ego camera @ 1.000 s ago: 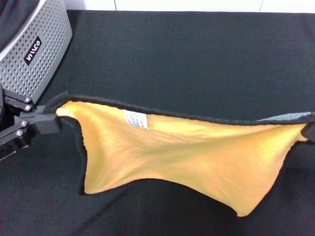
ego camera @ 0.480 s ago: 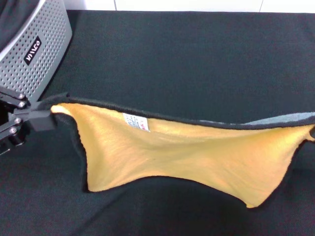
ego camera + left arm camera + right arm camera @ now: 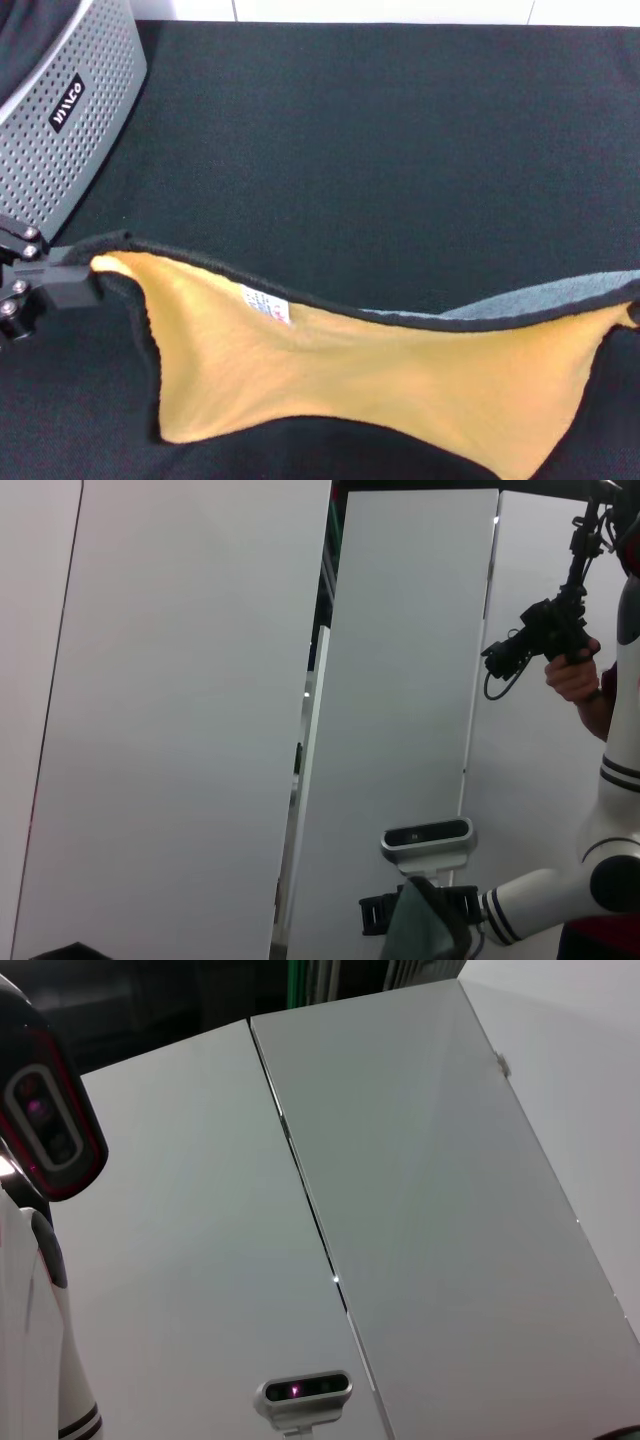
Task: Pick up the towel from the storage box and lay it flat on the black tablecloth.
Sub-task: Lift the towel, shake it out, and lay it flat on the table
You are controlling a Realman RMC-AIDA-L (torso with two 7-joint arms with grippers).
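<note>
Towel right corner cut off at head view's right edge; lower hem cut off at bottom edge. Right gripper out of head view; grip on that corner unseen. Left gripper body cut off at left edge. Storage box cropped top-left, interior hidden. Towel label print too small to read.

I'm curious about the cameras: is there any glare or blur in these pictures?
Head view: even light, the towel sharp against the black tablecloth, no glare. Left wrist view: soft, slightly hazy pale panels. Right wrist view: faint sheen on one white panel.
</note>
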